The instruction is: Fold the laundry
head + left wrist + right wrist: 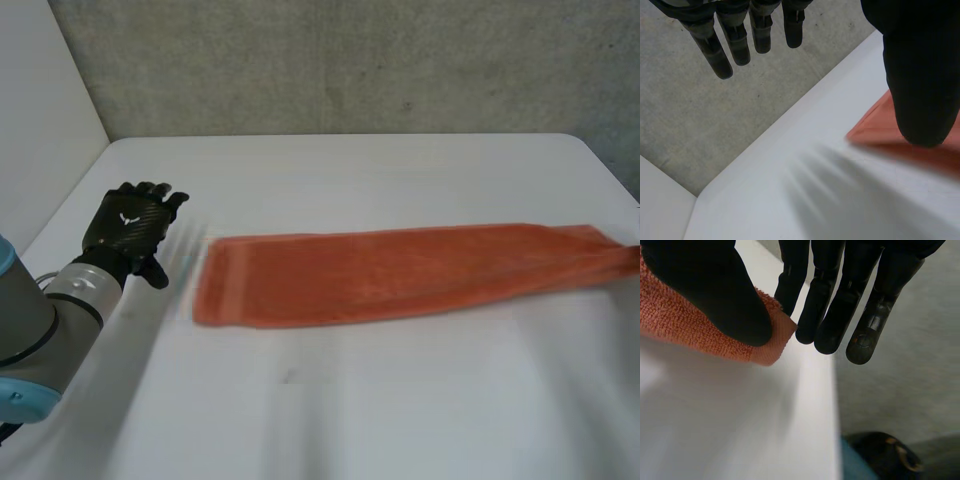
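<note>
Head view: a white surface (400, 170) carries one orange towel (400, 275), lying flat as a long folded band that narrows toward its right end. The left hand (128, 232) sits just beside the towel's left end, apart from it, and the left wrist view shows its fingers (740, 45) straight, slightly spread and holding nothing. The right hand (715, 295) is at the towel's right-end corner, where the right wrist view shows the thumb pinching the cloth against straight, close-set fingers (832, 315).
</note>
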`<state>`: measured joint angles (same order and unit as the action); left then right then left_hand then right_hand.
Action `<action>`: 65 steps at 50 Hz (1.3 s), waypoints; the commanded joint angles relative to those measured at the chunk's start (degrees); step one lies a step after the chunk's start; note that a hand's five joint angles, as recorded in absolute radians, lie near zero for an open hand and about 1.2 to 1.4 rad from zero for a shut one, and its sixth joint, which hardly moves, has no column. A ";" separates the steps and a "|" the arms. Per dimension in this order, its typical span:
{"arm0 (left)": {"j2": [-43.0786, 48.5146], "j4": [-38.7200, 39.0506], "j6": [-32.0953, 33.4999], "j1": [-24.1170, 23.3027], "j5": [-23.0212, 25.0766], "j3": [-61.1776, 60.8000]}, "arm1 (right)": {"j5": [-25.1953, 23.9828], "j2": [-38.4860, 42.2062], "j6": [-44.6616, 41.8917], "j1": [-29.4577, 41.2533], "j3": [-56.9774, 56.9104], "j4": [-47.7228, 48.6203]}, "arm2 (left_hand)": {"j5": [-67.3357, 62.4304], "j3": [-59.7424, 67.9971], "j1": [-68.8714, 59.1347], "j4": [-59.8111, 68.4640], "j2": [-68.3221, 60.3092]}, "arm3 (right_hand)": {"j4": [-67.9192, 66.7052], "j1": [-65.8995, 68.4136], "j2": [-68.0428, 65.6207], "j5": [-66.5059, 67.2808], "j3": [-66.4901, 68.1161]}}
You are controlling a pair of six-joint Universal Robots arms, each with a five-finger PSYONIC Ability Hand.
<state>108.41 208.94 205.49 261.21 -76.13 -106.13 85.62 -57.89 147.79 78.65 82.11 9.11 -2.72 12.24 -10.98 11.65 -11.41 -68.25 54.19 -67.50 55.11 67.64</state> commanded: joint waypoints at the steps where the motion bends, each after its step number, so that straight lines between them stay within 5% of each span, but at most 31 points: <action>1: -0.04 -0.02 0.00 0.09 0.02 -0.40 | 0.69 0.58 -5.23 -2.45 -4.24 -0.50 | 2.72 -2.24 0.98 -1.65 1.41 | -11.75 25.81 -12.50 14.89 12.36; 6: -0.04 -0.02 0.00 0.26 0.02 -0.48 | 0.34 0.14 -8.84 -0.95 -5.65 -0.15 | 2.72 -2.24 0.98 -1.65 1.41 | -11.75 25.81 -12.50 14.89 12.36; 11: -0.22 -0.02 0.00 0.35 -0.07 -0.48 | -0.19 -2.31 -5.25 14.54 -9.50 0.03 | 2.72 -2.24 0.98 -1.65 1.41 | -11.75 25.81 -12.50 14.89 12.36; 15: -0.22 -0.02 0.00 0.44 -0.07 -0.48 | -0.28 -2.84 -5.06 20.56 -10.74 0.11 | 2.72 -2.24 0.98 -1.65 1.41 | -11.75 25.81 -12.50 14.89 12.36; 18: -0.22 -0.02 0.00 0.44 -0.07 -0.57 | -1.15 -2.23 -5.06 33.72 -13.64 0.90 | 2.72 -2.24 0.98 -1.65 1.41 | -11.75 25.81 -12.50 14.89 12.36; 32: -0.48 -0.02 0.00 1.23 -0.07 -0.66 | -11.35 14.98 -10.67 59.15 -19.09 3.46 | 2.72 -2.24 0.98 -1.65 1.41 | -11.75 25.81 -12.50 14.89 12.36; 36: -0.48 -0.02 0.00 1.23 0.02 -0.66 | -10.48 17.81 -13.58 60.13 -19.36 3.10 | 2.72 -2.24 0.98 -1.65 1.41 | -7.65 21.70 -8.40 10.78 8.25; 37: -0.48 -0.02 0.00 1.23 0.02 -0.66 | -10.30 17.98 -13.84 60.13 -19.45 3.02 | 2.72 -2.24 0.98 -1.65 1.41 | 4.22 9.84 3.47 -1.08 -3.61; 38: -0.48 -0.02 0.00 1.23 0.02 -0.66 | -9.69 17.81 -13.93 60.04 -19.36 2.93 | 2.72 -2.24 0.98 -1.65 1.41 | 35.81 -21.75 35.06 -32.67 -35.20; 40: -0.48 -0.02 0.00 1.14 0.02 -0.66 | -8.28 17.46 -13.67 59.61 -19.19 3.02 | 2.72 -2.24 0.98 -1.65 1.41 | 58.25 -44.19 57.50 -55.11 -57.64; 48: -0.57 -0.11 0.00 1.05 0.19 -1.01 | 4.55 6.75 1.33 51.36 -12.52 0.91 | 2.72 -2.24 0.98 -1.65 1.41 | 58.25 -44.19 57.50 -55.11 -57.64; 52: -0.57 -0.02 0.00 0.70 0.19 -1.01 | 4.65 2.52 10.84 44.94 -6.36 -1.46 | 2.72 -2.24 0.98 -1.65 1.41 | 58.25 -44.19 57.50 -55.11 -57.64; 57: -0.57 -0.02 0.00 0.53 0.19 -1.10 | 3.50 1.64 12.52 38.96 -0.03 -4.45 | 2.72 -2.24 0.98 -1.65 1.41 | 57.18 -43.12 56.43 -54.04 -56.57; 64: -0.57 -0.02 0.00 0.26 0.19 -1.45 | 3.33 2.08 12.52 33.33 4.20 -4.89 | 2.72 -2.24 0.98 -1.65 1.41 | 18.87 -4.82 18.12 -15.74 -18.27; 65: -0.57 -0.02 0.00 0.26 0.19 -1.45 | 3.41 2.08 12.52 33.06 4.11 -4.89 | 2.72 -2.24 0.98 -1.65 1.41 | 1.99 12.07 1.24 1.15 -1.38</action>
<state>107.84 208.91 205.49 261.60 -75.96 -107.32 89.38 -56.54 161.13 114.99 84.14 4.52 -2.72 12.24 -10.98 11.65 -11.41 -28.78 25.36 -29.58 18.48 29.53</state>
